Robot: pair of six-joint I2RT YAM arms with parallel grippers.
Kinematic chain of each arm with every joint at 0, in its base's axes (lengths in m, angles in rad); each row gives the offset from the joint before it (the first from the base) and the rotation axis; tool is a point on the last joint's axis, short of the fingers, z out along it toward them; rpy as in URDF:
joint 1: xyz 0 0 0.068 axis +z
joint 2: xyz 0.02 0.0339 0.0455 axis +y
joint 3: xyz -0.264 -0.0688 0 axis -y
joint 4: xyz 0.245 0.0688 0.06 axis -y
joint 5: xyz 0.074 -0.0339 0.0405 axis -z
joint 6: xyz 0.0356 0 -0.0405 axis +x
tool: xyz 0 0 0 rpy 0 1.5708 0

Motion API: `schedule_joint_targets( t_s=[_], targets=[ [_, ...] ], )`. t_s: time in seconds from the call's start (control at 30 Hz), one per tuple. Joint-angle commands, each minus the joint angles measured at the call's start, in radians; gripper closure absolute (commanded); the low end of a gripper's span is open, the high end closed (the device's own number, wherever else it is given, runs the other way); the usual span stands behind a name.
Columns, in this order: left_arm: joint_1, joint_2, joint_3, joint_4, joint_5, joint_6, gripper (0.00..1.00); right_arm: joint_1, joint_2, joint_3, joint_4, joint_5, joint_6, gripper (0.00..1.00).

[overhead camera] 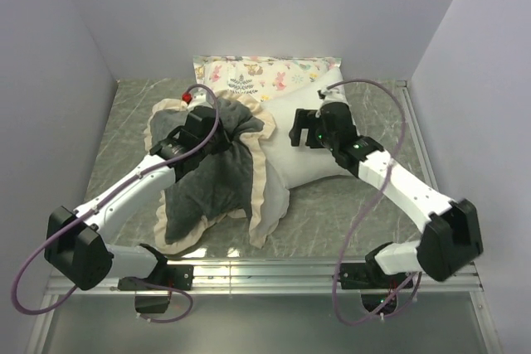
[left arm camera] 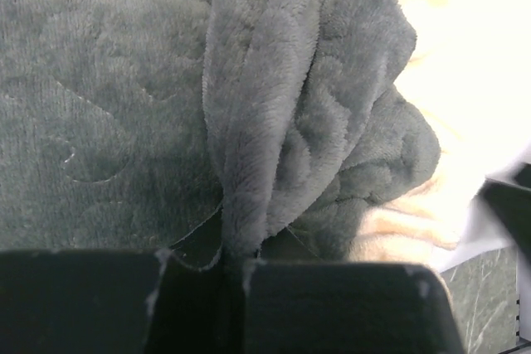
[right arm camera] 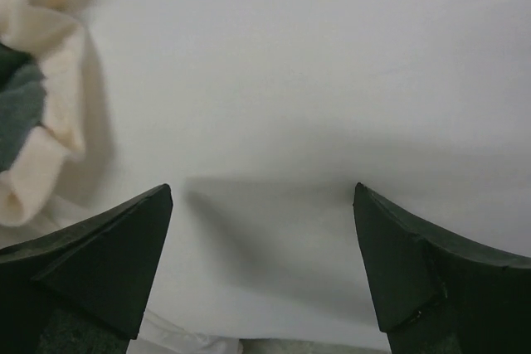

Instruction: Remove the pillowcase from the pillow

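The pillowcase [overhead camera: 211, 176] is a dark grey plush cover with cream frill edging, bunched up left of centre on the table. The plain white pillow [overhead camera: 311, 147] lies to its right, mostly bare. My left gripper [overhead camera: 197, 134] is shut on a fold of the grey plush [left arm camera: 249, 147], which rises from between the closed jaws in the left wrist view. My right gripper [overhead camera: 300, 132] is open and rests over the white pillow [right arm camera: 299, 80], its fingers [right arm camera: 108, 254] spread wide with only pillow surface between them. The cream frill [right arm camera: 46, 122] shows at the left of the right wrist view.
A smaller pillow with an animal-and-tree print [overhead camera: 265, 72] leans against the back wall behind the white pillow. Grey walls close in the left, right and back. The marbled grey table [overhead camera: 348, 205] ends at a metal rail along the near edge.
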Motion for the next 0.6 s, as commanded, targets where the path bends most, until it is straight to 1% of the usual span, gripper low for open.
schedule_joint_targets(
  t_s=[0.0,0.07,0.13,0.17,0.2,0.23,0.27,0.33,0.4,0.43,0.5,0.57],
  targets=[
    [0.009,0.019,0.082,-0.02,0.006,0.022,0.99,0.005,0.129,0.057,-0.011,-0.029,-0.032,0.02],
    [0.014,0.029,0.103,-0.029,0.009,0.033,0.99,0.006,0.213,0.091,-0.023,-0.02,-0.031,0.02],
    [0.017,0.043,0.126,-0.041,0.015,0.042,1.0,0.002,0.281,0.129,-0.046,0.003,-0.027,0.15],
    [0.023,0.046,0.131,-0.044,0.016,0.045,0.99,0.003,0.296,0.143,-0.077,0.015,-0.023,0.26],
    [0.024,0.048,0.138,-0.046,0.017,0.048,1.0,0.002,0.304,0.152,-0.091,0.053,-0.017,0.79],
    [0.027,0.045,0.14,-0.046,0.018,0.054,1.0,0.002,0.295,0.163,-0.105,0.072,-0.012,0.93],
    [0.038,0.042,0.142,-0.044,0.021,0.057,1.0,0.0,0.281,0.162,-0.125,0.093,-0.012,1.0],
    [0.055,0.028,0.149,-0.052,0.023,0.066,1.0,-0.024,0.207,0.151,-0.146,0.168,-0.009,1.0],
    [0.092,0.017,0.16,-0.058,0.027,0.071,1.0,-0.061,0.14,0.149,-0.184,0.179,-0.001,1.0],
    [0.106,0.003,0.163,-0.061,0.032,0.077,1.0,-0.087,0.067,0.151,-0.194,0.167,0.003,1.0],
    [0.153,-0.02,0.178,-0.076,0.029,0.082,1.0,-0.153,-0.016,0.183,-0.229,0.175,0.0,1.0],
    [0.21,-0.035,0.183,-0.092,0.021,0.089,1.0,-0.204,-0.045,0.217,-0.284,0.196,-0.01,1.0]
  ],
)
